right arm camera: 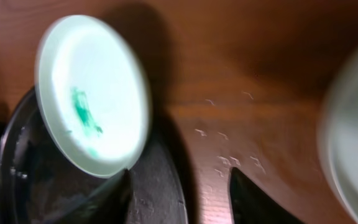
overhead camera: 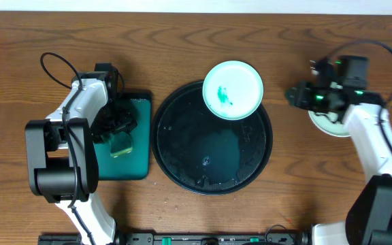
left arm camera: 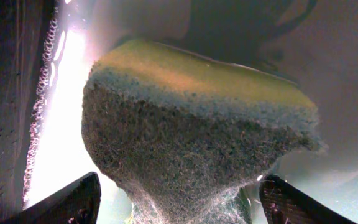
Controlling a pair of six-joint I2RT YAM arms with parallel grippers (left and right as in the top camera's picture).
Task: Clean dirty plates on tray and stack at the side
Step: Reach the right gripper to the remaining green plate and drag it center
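A pale mint plate (overhead camera: 233,90) with a teal smear rests tilted on the far right rim of the round black tray (overhead camera: 182,156). It also shows in the right wrist view (right arm camera: 92,93), lying on the tray (right arm camera: 157,193). My right gripper (overhead camera: 293,94) (right arm camera: 179,180) is open and empty, over the table just right of that plate. More plates (overhead camera: 329,124) sit at the right, half hidden under my right arm, with one blurred plate edge (right arm camera: 353,124) in the wrist view. My left gripper (overhead camera: 118,128) (left arm camera: 180,186) is open, with its fingers on either side of the yellow-green sponge (overhead camera: 121,144) (left arm camera: 191,130).
The sponge lies in a dark green rectangular sponge tray (overhead camera: 138,163) left of the black tray. The black tray looks wet, with a teal tinge in the middle. Bare wooden table lies between the black tray and the plates at the right.
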